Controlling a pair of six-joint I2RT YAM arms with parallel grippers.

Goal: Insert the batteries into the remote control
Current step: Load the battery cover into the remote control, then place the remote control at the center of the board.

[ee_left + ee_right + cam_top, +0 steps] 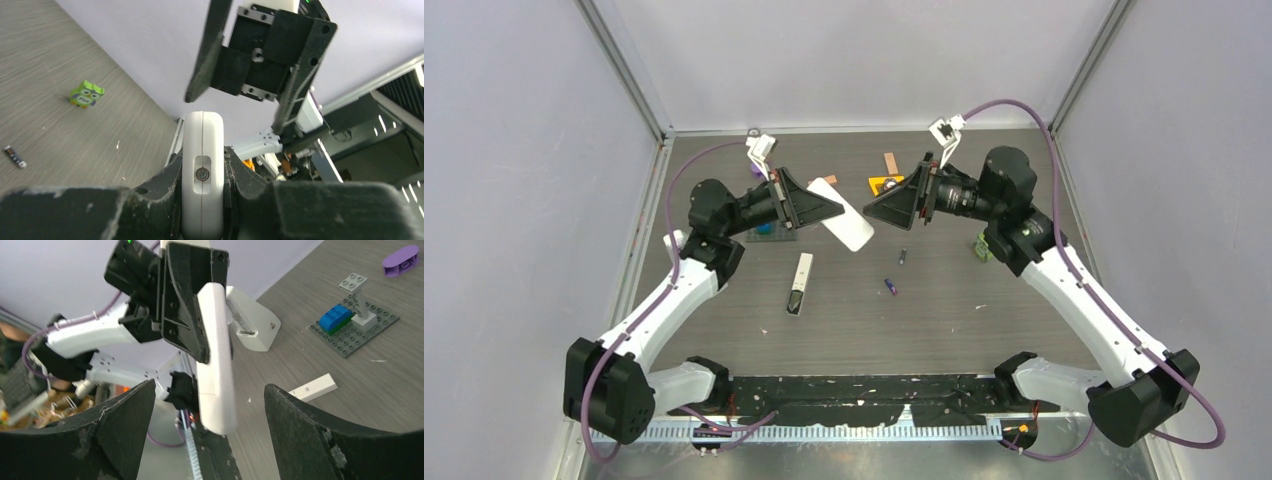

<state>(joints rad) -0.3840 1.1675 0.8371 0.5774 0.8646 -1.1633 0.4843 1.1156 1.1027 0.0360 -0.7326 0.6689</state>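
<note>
Inside left end effector (834, 211), remote (852, 232) sits half hidden.

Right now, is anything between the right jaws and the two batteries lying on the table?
Nothing visible. The dark battery and the purple battery lie in the open on the table, just nearer than the open right jaws. The white remote, clamped in the left jaws, is off to the left, not over the batteries.

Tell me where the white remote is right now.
In the top view the white remote is near centre, clamped in the left gripper, with the open right gripper just to its right.
</note>
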